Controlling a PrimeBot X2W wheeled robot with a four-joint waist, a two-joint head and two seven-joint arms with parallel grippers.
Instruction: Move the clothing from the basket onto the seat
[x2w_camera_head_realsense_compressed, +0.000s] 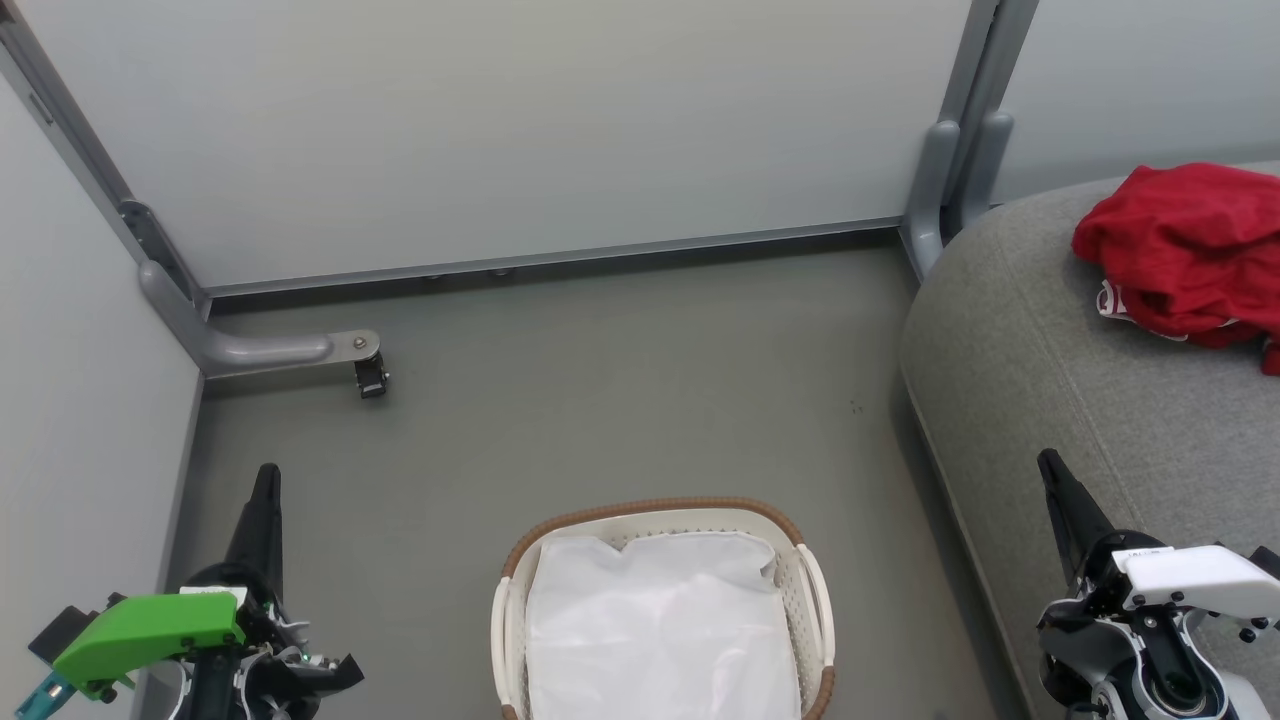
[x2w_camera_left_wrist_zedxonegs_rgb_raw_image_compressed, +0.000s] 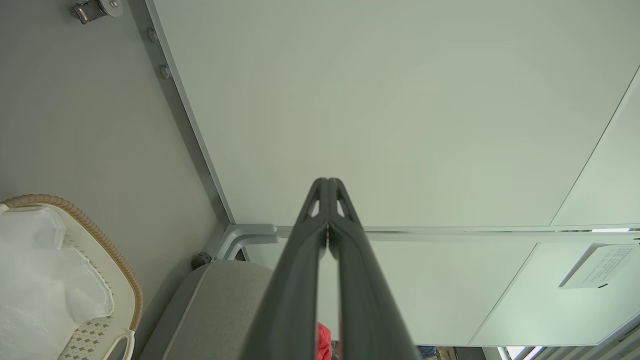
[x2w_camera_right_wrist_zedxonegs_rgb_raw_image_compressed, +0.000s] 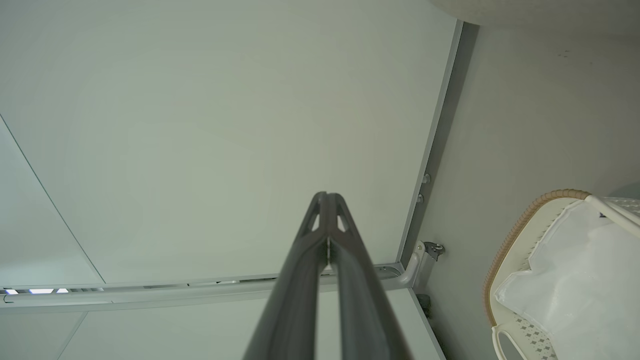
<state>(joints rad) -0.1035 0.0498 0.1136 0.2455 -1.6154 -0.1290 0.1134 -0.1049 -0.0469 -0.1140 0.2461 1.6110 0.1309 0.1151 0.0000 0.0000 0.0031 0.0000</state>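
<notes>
Clothing heaped on seat; basket holds liner; left tool, right tool closed, empty; notice unreadable.

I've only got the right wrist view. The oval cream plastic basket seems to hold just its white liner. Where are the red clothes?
Observer: The crumpled red sports clothing lies on the large grey woven-fabric seat, at the head view's right.
Operator: Anything red left in the basket?
Observer: None visible; from above, the white liner covers the inside of the basket.
Operator: And the left gripper?
Observer: The left gripper is shut, empty, left of the basket.
</notes>
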